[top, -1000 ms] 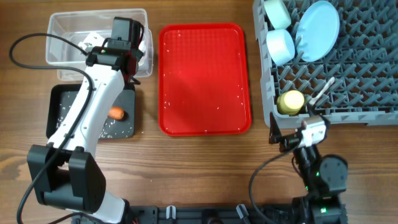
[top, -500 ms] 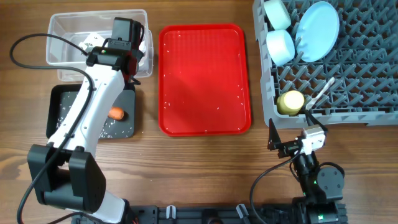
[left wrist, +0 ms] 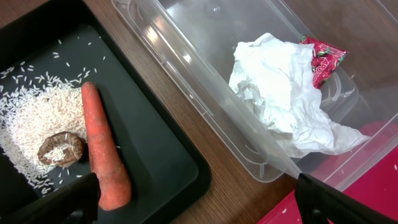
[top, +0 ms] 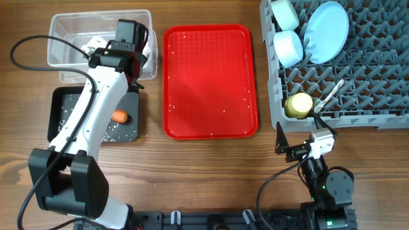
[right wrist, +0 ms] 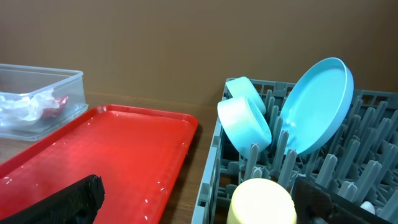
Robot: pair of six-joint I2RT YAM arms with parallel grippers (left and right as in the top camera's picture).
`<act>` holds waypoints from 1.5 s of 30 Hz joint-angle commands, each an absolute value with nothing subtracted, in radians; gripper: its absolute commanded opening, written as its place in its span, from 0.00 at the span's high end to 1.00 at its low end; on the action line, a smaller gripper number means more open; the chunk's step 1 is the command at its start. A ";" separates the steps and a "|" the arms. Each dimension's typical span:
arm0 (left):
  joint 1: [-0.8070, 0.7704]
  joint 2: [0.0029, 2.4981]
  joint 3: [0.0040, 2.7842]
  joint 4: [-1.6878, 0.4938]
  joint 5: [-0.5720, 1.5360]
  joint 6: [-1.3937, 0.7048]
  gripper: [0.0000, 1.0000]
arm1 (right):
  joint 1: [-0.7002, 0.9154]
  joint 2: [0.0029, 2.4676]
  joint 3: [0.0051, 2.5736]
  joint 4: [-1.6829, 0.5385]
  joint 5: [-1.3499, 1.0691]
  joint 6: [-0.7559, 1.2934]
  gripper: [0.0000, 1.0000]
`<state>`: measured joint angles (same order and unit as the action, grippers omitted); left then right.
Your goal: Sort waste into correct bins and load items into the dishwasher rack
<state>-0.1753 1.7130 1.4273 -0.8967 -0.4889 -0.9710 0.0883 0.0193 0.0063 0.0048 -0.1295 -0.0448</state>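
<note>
Left end effector (left wrist: 198, 202) above wooden table (top: 211, 172)

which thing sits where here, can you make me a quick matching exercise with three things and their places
Things:
1. carrot
2. crumpled napkins
3. blue plate

Places:
a. standing on edge in the grey rack
b. in the black tray, beside the rice
c. in the clear tub, next to a red wrapper

Pairs: 1-b, 2-c, 3-a
</note>
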 commanded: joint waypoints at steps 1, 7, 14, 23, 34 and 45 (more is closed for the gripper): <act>-0.173 1.682 1.423 -0.834 -0.421 -0.846 0.00 | 0.085 0.016 0.005 0.007 -0.112 -0.026 0.00; -0.168 1.407 1.209 -0.454 -0.104 -0.290 0.00 | 0.085 0.016 0.005 0.007 -0.112 -0.026 0.00; 0.003 0.997 0.759 -0.206 0.108 -0.291 0.00 | 0.085 0.016 0.005 0.007 -0.112 -0.026 0.00; 0.066 0.482 0.270 0.048 0.113 -0.290 0.00 | 0.085 0.016 0.005 0.007 -0.112 -0.026 0.00; 0.066 0.155 0.078 0.043 0.093 -0.291 0.00 | 0.085 0.016 0.005 0.007 -0.112 -0.026 0.00; 0.075 0.018 0.065 0.026 0.093 -0.292 0.00 | 0.085 0.016 0.005 0.007 -0.112 -0.026 0.00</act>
<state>0.0628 0.0505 0.0765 0.0254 0.1024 -0.3080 0.0883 0.0196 0.0063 0.0044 -0.1261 -0.0448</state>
